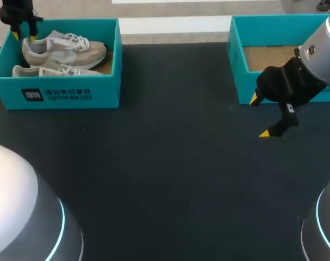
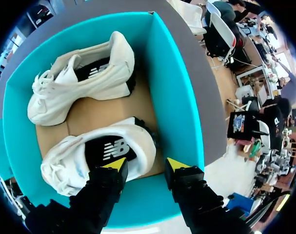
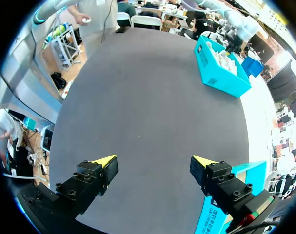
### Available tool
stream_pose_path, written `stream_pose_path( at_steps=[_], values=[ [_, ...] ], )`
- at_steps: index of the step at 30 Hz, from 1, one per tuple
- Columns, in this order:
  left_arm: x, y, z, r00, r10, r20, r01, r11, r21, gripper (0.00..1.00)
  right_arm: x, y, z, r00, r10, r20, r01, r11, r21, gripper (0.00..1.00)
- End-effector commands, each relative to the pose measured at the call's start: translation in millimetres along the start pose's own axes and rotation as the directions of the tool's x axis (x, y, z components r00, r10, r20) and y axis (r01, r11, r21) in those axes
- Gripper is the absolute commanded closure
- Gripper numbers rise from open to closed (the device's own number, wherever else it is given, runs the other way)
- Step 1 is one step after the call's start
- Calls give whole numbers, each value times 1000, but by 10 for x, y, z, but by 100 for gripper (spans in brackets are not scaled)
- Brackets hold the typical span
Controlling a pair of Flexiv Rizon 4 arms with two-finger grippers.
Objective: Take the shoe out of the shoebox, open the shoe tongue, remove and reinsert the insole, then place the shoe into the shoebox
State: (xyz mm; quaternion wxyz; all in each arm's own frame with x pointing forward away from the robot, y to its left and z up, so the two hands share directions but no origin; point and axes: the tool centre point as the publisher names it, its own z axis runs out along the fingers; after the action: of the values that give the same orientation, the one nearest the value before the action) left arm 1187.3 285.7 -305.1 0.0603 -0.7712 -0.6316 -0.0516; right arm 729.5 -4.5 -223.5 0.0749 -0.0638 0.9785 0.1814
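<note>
Now, L tool spread over shoe, near shoebox wall

Two shoes in shoebox, left gripper seemingly just above

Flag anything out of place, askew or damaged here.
Nothing stands out: the far shoe and near shoe sit inside the left shoebox, the right shoebox looks empty, and nothing looks spilled or damaged.

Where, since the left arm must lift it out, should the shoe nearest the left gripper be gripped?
Probably the heel collar of the near shoe, from above: its opening faces up and the heel sits just ahead of the open left gripper, so one finger could go inside, one outside.
</note>
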Motion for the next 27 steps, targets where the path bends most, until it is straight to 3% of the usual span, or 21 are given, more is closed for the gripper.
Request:
stream_pose_path(
  at_steps=[1,3,5,6,19,27],
  values=[
    [-108,-303,-207,1000,0,-1,0,999,-37,49,-5,4,16,1000,1,0,-1,1000,3,0],
    [-150,-396,-254,1000,-1,18,1,999,-45,38,-5,4,16,1000,1,0,-1,1000,3,0],
    [-198,-488,-292,1000,-19,15,20,997,-69,6,-5,4,16,1000,1,0,-1,1000,3,0],
    [-222,-528,-317,999,-28,20,30,997,-69,0,-5,4,16,1000,1,0,-1,1000,3,0],
    [-241,-558,-354,999,-32,44,34,998,-60,0,-5,4,16,1000,1,0,-1,1000,3,0],
    [-244,-1040,-357,993,-95,63,101,990,-95,0,-5,4,16,1000,1,0,-1,1000,3,0]
  ],
)
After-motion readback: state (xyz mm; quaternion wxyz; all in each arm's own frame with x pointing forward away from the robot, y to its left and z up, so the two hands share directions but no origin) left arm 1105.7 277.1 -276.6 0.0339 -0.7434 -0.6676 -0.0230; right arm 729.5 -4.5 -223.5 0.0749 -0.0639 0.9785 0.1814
